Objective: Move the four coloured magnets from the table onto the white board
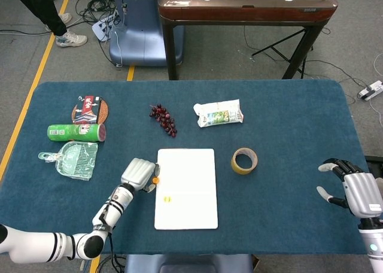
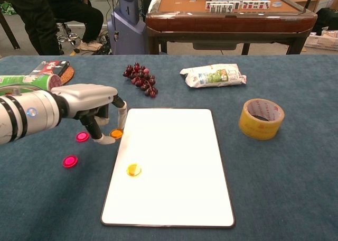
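Pink magnets [image 2: 82, 137]: two lie on the desk, left of the board.
Left hand [image 2: 95, 108]: pinches the orange magnet [image 2: 116, 133] just at the white board's [image 2: 174, 146] left edge.
Yellow magnet [image 2: 133, 170]: already on the board.
Advice: carry well over the edge, set it flat, then release.
Right hand [image 1: 353, 188]: far right, holding nothing, fingers apart.

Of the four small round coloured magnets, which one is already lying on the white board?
The yellow magnet, on the white rectangular board near its left edge. The orange magnet is pinched by the left hand; the two pink ones lie on the table.
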Action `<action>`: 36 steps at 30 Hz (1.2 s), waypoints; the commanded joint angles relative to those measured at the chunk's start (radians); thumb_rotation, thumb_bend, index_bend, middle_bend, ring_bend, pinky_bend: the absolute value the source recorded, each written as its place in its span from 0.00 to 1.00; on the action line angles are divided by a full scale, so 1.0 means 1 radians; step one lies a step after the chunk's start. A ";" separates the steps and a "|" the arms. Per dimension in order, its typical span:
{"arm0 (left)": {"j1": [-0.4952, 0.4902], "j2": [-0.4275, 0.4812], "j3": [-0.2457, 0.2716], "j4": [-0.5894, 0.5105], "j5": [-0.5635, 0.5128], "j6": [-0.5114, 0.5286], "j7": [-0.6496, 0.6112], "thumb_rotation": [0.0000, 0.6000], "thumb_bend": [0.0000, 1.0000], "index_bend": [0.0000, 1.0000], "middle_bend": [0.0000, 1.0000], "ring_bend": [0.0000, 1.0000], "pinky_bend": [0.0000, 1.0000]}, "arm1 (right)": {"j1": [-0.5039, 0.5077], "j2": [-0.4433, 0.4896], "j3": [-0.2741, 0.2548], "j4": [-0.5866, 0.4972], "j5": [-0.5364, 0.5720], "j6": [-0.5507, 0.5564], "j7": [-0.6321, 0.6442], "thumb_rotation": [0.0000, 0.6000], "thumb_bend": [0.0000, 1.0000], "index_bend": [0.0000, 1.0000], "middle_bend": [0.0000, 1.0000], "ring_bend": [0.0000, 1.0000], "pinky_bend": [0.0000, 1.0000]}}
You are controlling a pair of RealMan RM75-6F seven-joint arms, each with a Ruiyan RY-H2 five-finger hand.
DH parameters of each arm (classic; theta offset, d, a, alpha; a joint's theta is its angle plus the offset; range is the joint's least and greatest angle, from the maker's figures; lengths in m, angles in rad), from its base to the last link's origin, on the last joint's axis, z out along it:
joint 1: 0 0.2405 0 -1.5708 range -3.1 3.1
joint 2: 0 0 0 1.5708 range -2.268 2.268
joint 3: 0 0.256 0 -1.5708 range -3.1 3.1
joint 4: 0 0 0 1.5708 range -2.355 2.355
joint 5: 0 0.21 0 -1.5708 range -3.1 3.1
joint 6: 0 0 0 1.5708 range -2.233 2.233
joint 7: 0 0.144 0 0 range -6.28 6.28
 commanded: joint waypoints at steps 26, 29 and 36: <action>-0.040 -0.087 0.027 0.036 0.005 0.005 0.037 1.00 0.31 0.52 1.00 1.00 1.00 | -0.020 0.019 0.014 0.006 0.009 0.037 0.052 1.00 0.16 0.39 0.34 0.31 0.44; -0.040 -0.090 0.028 0.040 0.004 0.007 0.036 1.00 0.31 0.43 1.00 1.00 1.00 | -0.020 0.019 0.015 0.007 0.009 0.037 0.052 1.00 0.16 0.39 0.34 0.31 0.44; -0.035 -0.091 0.035 0.043 0.004 0.019 0.043 1.00 0.31 0.35 1.00 1.00 1.00 | -0.018 0.018 0.014 0.006 0.006 0.034 0.048 1.00 0.16 0.39 0.34 0.31 0.44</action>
